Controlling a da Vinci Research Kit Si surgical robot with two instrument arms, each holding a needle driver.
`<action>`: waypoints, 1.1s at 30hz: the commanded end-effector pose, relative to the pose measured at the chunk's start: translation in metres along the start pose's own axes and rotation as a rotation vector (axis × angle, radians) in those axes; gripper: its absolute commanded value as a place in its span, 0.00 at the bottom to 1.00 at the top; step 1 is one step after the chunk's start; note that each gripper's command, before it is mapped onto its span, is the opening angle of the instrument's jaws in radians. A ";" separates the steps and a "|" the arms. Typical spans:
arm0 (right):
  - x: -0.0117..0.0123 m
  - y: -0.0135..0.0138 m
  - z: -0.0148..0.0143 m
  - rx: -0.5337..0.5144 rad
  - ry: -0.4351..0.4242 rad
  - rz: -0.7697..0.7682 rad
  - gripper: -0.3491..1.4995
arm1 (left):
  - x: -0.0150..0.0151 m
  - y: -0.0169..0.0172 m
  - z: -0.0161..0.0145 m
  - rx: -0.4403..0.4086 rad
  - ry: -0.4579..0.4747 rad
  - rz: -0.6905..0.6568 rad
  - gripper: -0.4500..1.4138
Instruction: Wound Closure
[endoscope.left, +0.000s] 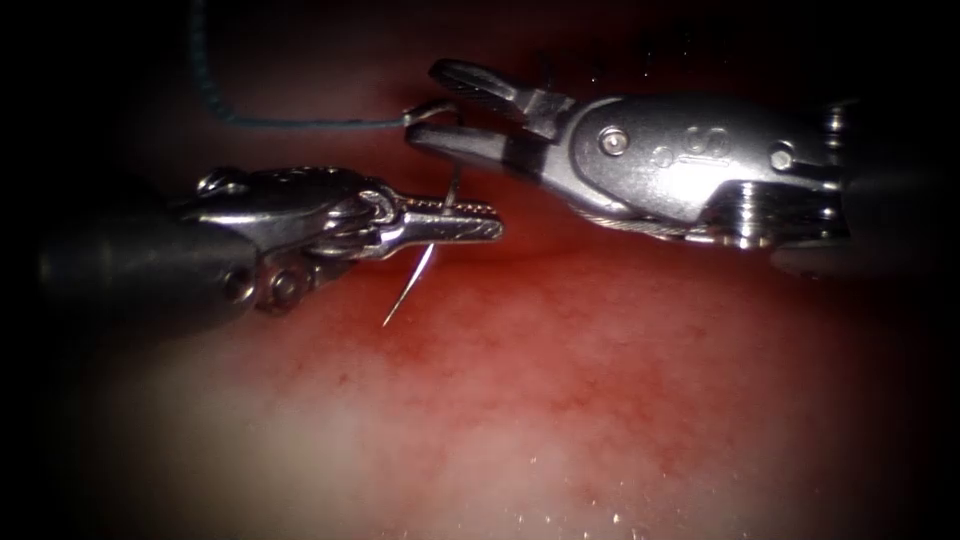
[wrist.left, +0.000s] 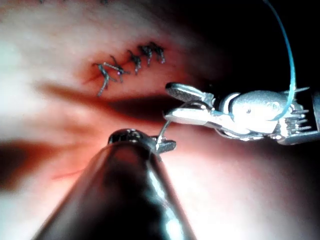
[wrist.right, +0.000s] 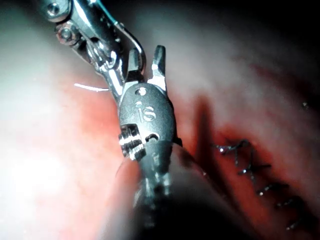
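Needle (endoscope.left: 420, 270), curved, bright, clear of tissue (endoscope.left: 560, 400), mid-curve in left tool (endoscope.left: 470, 222) clamped jaws; right tool (endoscope.left: 440, 105) jaws parted.

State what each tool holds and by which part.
Left tool: jaws shut on the curved steel needle, gripped mid-curve, its tip free above the tissue. Right tool: jaws open around the needle's thread end, clamping nothing.

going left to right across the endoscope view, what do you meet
thread coming in from above → left claw shut on the needle → needle, its tip free above the tissue → right claw, open around the needle's thread end
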 end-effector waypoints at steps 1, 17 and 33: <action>-0.0003 -0.0006 0.0008 0.000 0.004 0.000 0.27 | 0.0000 -0.0003 0.0007 -0.001 0.000 0.001 0.00; -0.0009 -0.0014 0.0011 -0.001 0.007 -0.045 0.00 | -0.0003 -0.0001 0.0007 -0.009 -0.004 0.001 0.00; -0.0040 0.0009 0.0025 0.159 0.046 -0.088 0.00 | -0.0023 -0.0002 -0.0035 0.077 0.039 0.100 0.92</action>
